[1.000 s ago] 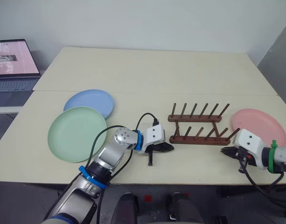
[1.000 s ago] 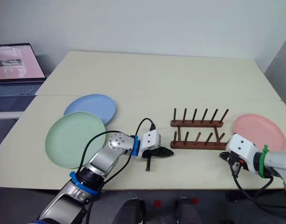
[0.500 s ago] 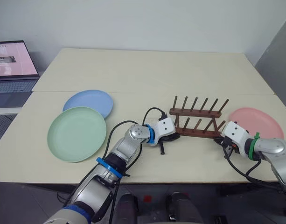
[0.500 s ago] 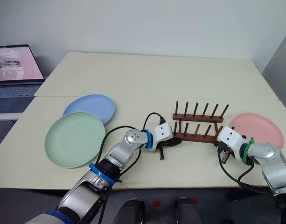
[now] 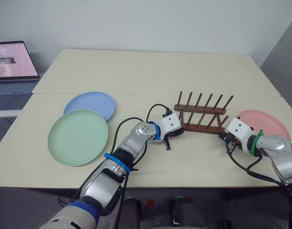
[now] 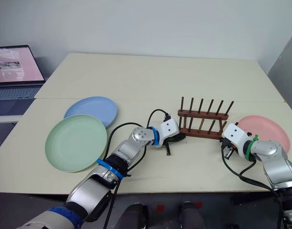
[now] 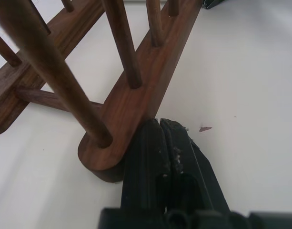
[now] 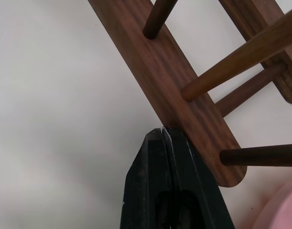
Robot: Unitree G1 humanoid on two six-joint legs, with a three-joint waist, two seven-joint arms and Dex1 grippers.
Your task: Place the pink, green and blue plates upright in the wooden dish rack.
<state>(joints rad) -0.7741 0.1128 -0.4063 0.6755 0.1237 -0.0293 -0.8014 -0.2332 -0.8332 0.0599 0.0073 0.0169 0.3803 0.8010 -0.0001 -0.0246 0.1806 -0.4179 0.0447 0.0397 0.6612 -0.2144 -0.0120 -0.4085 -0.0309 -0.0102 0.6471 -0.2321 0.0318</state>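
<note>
Now: both end effectors pressed to the near rail of the rack

Broadly, the pale matte surface (image 5: 150,71) carries everything; the green plate (image 5: 78,137) and the blue plate (image 5: 88,104) lie flat on the robot's left, the green one overlapping the blue one's near edge, and the pink plate (image 5: 265,123) lies flat on the right; all three are round, shallow plastic, none yet upright. Between them stands the wooden dish rack (image 5: 200,119), dark brown, its two rails running left to right (thin pegs leaning away from the robot); no plate sits in it. The left end effector (image 7: 161,131) is clenched and empty, tips touching the rack's left end; the right end effector (image 8: 164,136) is likewise clenched and empty against the rail near its right end. My judgement: the rack is being nudged into place; the pink plate lies just beside the right arm, the other two nearer the left.
</note>
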